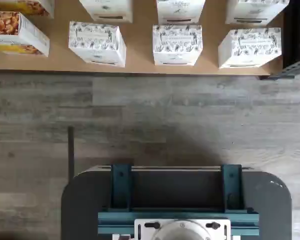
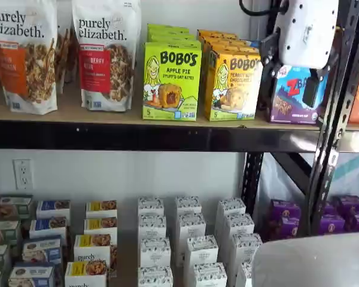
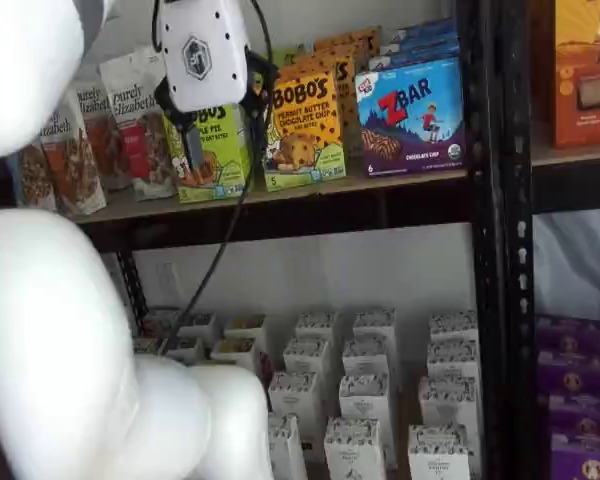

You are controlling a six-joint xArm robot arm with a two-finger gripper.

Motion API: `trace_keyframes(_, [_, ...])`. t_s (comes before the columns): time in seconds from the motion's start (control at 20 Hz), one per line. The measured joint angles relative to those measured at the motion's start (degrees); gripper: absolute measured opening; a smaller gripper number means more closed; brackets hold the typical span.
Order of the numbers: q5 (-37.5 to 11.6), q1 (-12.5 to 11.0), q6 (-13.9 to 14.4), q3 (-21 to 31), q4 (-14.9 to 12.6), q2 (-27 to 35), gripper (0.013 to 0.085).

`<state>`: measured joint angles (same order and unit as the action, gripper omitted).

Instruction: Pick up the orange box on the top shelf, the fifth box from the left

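White wall behind the top shelf [image 2: 107, 113]: your orange box [image 2: 232, 85] stands upright at its front edge. The gripper [image 2: 305, 89] hangs just beside it; finger gap, I cannot tell.

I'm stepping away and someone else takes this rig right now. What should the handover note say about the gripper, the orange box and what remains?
Gripper: up at top-shelf height, empty; its fingers show side-on, so open or shut cannot be told.
Orange box: upright at the front of the top shelf, between the lime-green Apple Pie box and the blue ZBar box, untouched.
Done: the arm is raised in front of the shelf.
Left: line up on the orange box, close on it, lift it out.
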<state>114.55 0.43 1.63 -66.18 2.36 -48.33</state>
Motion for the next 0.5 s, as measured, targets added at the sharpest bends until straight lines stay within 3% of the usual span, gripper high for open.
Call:
trace_keyframes(0.05, [-0.2, 0.6, 0.4, 0.1, -0.8, -0.2, 0.0850])
trace_keyframes(0.15, [-3.1, 9.2, 5.2, 2.1, -10.2, -2.1, 0.0850])
trace_keyframes(0.2, [-3.7, 10.6, 6.1, 2.4, -12.1, -2.4, 0.0850])
trace_keyframes(0.5, [-3.9, 10.6, 6.1, 2.5, -12.7, -2.5, 0.0850])
